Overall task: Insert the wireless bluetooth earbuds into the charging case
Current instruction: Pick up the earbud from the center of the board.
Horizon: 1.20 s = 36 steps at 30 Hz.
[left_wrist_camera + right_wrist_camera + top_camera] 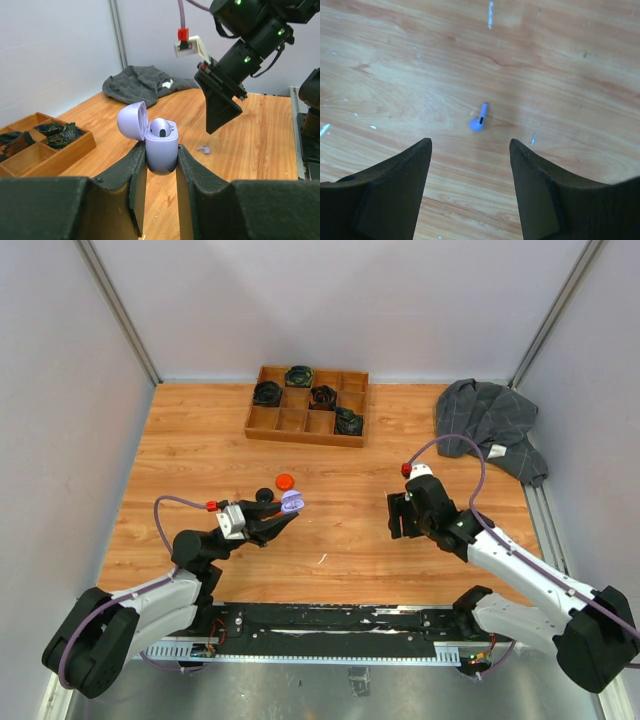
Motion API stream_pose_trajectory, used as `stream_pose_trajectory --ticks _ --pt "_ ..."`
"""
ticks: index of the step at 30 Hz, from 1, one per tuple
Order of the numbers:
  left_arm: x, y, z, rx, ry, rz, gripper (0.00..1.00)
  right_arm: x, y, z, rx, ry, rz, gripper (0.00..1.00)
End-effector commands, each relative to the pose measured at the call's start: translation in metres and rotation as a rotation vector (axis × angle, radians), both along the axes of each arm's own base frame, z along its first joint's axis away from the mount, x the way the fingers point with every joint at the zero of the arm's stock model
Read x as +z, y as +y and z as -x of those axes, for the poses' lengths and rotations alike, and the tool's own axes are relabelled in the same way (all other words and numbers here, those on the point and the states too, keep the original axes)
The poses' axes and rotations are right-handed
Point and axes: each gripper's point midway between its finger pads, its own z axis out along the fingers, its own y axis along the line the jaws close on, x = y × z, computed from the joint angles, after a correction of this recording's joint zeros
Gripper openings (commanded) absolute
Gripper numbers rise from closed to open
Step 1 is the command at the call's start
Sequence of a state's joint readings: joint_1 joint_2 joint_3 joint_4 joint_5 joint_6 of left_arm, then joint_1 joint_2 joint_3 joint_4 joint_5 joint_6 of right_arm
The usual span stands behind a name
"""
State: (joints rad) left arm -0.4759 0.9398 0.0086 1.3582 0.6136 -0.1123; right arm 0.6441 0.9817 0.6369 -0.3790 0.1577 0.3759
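My left gripper (286,514) is shut on an open pale lavender charging case (161,149), held upright above the table with its lid (132,121) tipped back. One lavender earbud (161,129) sits in the case. A second lavender earbud (479,120) lies loose on the wood; it also shows in the left wrist view (203,149). My right gripper (470,143) is open and empty, pointing down just above that earbud, which lies a little ahead of the fingertips. In the top view the right gripper (403,516) hides the loose earbud.
An orange round case (285,480) and a black one (264,494) lie just behind the left gripper. A wooden compartment tray (262,426) with dark bundles stands at the back. A grey cloth (490,420) lies at the back right. A white sliver (322,559) lies near the front.
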Motion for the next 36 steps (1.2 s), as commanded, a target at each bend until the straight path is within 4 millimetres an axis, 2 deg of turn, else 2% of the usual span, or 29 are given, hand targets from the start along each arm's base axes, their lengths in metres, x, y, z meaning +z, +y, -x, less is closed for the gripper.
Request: stream_pose_trajectory --ticks 1,6,18,27,36 --pt "-0.010 0.002 0.005 0.003 0.007 -0.010 0.00 -0.024 -0.006 0.004 -0.046 0.086 -0.032 0.65" --pt "-0.011 0.002 0.004 0.004 0.010 -0.012 0.00 -0.048 -0.009 0.007 -0.052 0.171 -0.016 0.65" --pt "-0.013 0.001 0.004 0.000 0.016 -0.016 0.00 -0.080 0.003 0.009 -0.021 0.308 -0.006 0.64" --pt "-0.013 0.001 0.004 -0.001 0.018 -0.017 0.00 -0.080 0.027 0.013 0.038 0.372 -0.099 0.62" --pt "-0.013 0.000 0.004 -0.005 0.020 -0.018 0.00 -0.064 0.057 0.007 0.098 0.373 -0.183 0.60"
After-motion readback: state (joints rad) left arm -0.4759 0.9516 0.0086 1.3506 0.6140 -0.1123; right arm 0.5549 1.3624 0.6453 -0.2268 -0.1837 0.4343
